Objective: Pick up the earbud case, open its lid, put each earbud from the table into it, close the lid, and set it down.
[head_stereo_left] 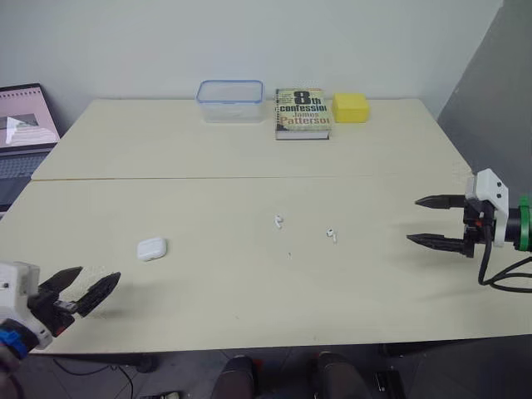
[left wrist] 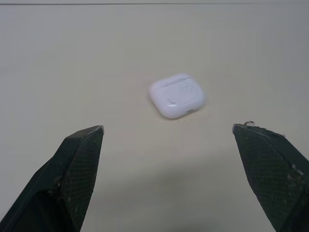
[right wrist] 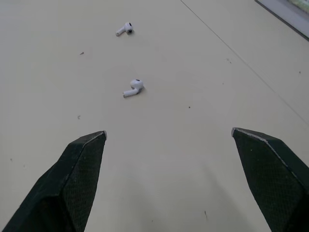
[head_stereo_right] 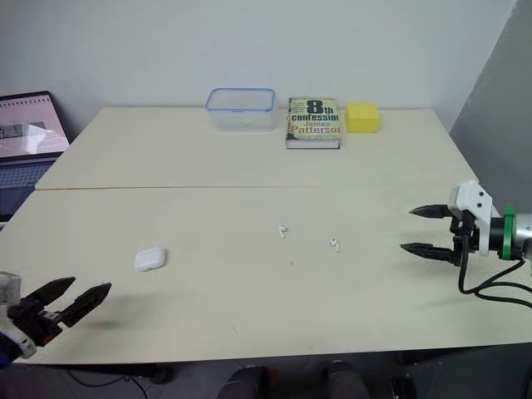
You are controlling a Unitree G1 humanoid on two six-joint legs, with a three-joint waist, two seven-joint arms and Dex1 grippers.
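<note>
Earbud case point(head_stereo_left: 151, 248) shut; left earbud point(head_stereo_left: 278, 221), right earbud point(head_stereo_left: 332, 235) outside.

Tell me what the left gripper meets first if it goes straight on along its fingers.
Probably the earbud case: it lies on the table ahead of the open left gripper, nearly centred in its line, nothing between. The gripper is a little above the table.

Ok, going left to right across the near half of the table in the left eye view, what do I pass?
Left gripper, open → earbud case, lid closed → left earbud → right earbud → right gripper, open.
</note>
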